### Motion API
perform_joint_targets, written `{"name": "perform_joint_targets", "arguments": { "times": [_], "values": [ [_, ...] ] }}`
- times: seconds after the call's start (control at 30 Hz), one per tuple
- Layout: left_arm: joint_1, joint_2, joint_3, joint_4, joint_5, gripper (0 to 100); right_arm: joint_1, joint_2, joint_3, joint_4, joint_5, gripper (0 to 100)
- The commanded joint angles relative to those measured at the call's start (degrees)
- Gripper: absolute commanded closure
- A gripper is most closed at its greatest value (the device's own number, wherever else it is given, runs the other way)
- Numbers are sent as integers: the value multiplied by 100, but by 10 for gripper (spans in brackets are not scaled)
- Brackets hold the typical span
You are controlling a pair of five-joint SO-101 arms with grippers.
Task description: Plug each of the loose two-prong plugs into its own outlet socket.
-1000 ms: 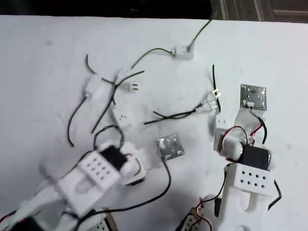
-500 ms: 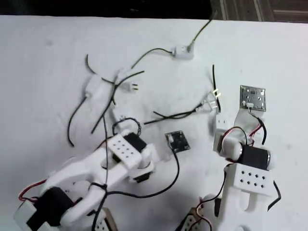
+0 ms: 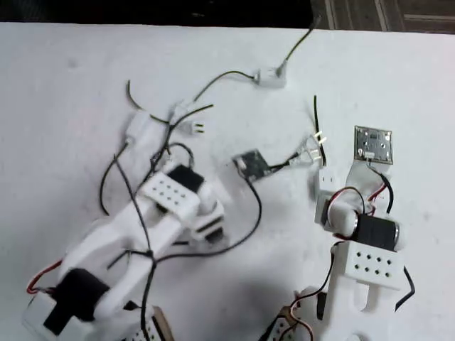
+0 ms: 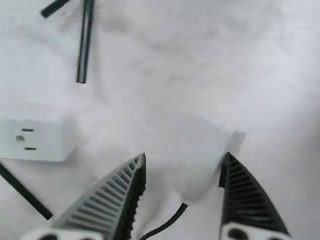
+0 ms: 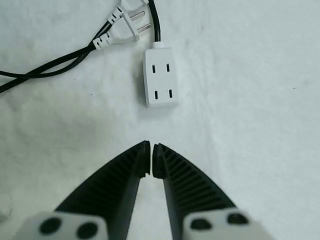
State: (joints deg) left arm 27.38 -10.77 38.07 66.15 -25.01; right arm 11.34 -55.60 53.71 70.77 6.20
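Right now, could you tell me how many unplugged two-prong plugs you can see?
2: the left plug lies beyond the left gripper; the right plug just past the socket ahead of the right gripper. The left arm may hide others.

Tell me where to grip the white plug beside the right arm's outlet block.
Take the plug by its white body, behind the prongs and ahead of the ribbed cable collar, from above, pinching across its width: it lies flat, leaving the prongs free for the outlet block.
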Motion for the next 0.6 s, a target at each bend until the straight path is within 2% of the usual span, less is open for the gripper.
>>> {"name": "perform_joint_targets", "arguments": {
  "times": [0.0,0.27,0.4,0.57],
  "values": [
    [-382,488,-536,0,-114,755,-57,-40,-26,-92,-44,981],
    [-813,1710,-1662,97,-105,758,-57,-75,-26,-92,-44,981],
    [-848,1684,-1978,554,-70,762,-57,-75,-26,-92,-44,981],
    [-848,1156,-1996,905,-70,814,-57,-75,-26,-92,-44,981]
  ]
}}
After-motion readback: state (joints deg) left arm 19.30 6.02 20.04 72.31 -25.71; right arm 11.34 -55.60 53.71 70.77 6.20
